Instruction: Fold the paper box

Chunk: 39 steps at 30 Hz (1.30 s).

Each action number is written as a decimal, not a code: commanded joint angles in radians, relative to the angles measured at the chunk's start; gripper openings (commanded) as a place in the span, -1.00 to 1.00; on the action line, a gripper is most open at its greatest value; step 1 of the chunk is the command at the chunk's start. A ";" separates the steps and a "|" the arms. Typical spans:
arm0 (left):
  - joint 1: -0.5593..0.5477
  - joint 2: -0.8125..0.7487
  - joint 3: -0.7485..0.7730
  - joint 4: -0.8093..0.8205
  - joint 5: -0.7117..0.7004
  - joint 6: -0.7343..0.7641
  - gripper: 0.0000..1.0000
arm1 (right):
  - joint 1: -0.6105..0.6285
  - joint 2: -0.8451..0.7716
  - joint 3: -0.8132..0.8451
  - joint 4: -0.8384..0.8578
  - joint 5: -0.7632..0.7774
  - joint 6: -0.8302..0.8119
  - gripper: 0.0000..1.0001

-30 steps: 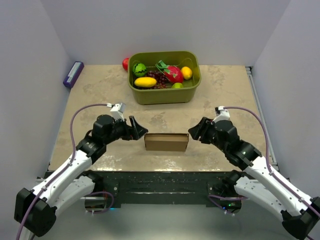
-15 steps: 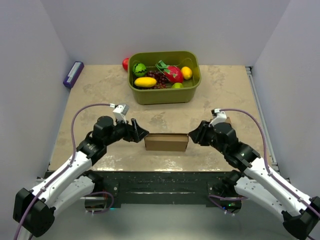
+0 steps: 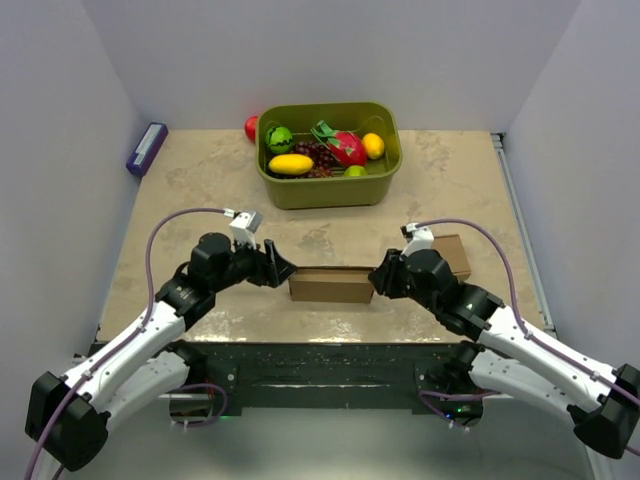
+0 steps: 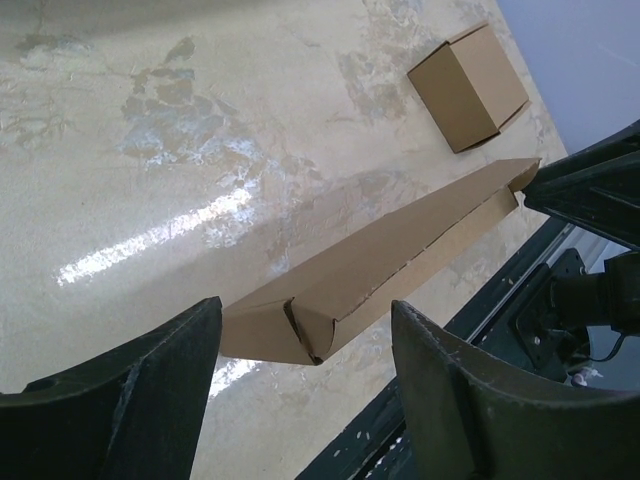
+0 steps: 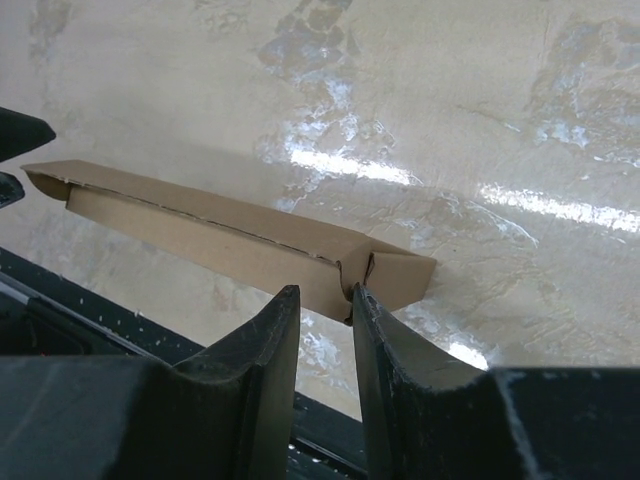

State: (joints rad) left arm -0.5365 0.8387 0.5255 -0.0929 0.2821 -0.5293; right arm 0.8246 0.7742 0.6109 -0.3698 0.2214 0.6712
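Walls close off the worktop (image 3: 200,190) on the left, back and right, and a dark rail runs along its near edge. At the far left a purple block (image 3: 147,148) lies against the wall, with bare marbled surface between it and the arms.

The left end effector (image 4: 302,305) is open. Its fingers (image 4: 130,390) stand wide on either side of the left end of the paper box (image 3: 332,285), with a gap on each side.

The paper box lies folded into a long, narrow trough close to the near edge, between the two arms. Its long axis runs left to right, parallel to the rail, and each end points at one end effector. Open worktop separates it from the green bin (image 3: 300,190) of toy fruit (image 3: 291,164) at the back. A red fruit (image 3: 251,127) sits behind the bin's left corner, mostly hidden.

The right end effector (image 5: 322,292) meets the right end of the paper box, where a small flap is creased. Its jaws are nearly together, leaving a thin slot at the cardboard's edge. I cannot tell whether they pinch the flap.

Just beyond, a small cardboard cube (image 3: 455,252) stands apart from the trough, partly covered by the right arm in the top view. The left wrist view cuts off the lower worktop behind its own fingers.
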 commanded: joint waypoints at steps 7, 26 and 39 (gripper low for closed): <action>-0.042 -0.001 0.065 -0.039 -0.098 0.089 0.38 | 0.011 0.002 0.033 -0.011 0.131 -0.008 -0.38; -0.168 0.043 0.125 -0.071 -0.222 0.121 0.02 | 0.025 0.030 0.053 0.028 0.151 -0.030 -0.51; -0.206 0.056 0.143 -0.108 -0.256 0.135 -0.22 | 0.036 0.056 0.075 0.035 0.179 -0.045 -0.56</action>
State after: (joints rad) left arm -0.7311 0.8906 0.6212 -0.2085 0.0471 -0.4221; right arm 0.8513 0.8246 0.6323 -0.3702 0.3546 0.6460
